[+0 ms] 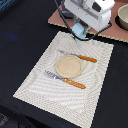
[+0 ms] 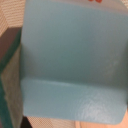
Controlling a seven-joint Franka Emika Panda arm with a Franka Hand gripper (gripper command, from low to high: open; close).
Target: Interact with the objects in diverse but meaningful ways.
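Light-blue box [image 2: 72, 65] is seen filling nearly the whole wrist view, pressed close to the camera; in the exterior view only a light-blue bit is glimpsed under the arm at 12 o'clock of the placemat. Black desk [image 1: 20, 35] is covered by a striped beige placemat [image 1: 35, 82]. White robot arm [image 1: 92, 12] is positioned above the mat's far edge. Round tan plate [image 1: 68, 65] is set mid-mat. Orange-handled knife [image 1: 80, 57] is laid at the plate's 1 o'clock, orange-handled fork [image 1: 67, 81] at its 6 o'clock. Beige bowl [image 1: 123, 17] is seen at frame's 2 o'clock. Hand fingers are part open.
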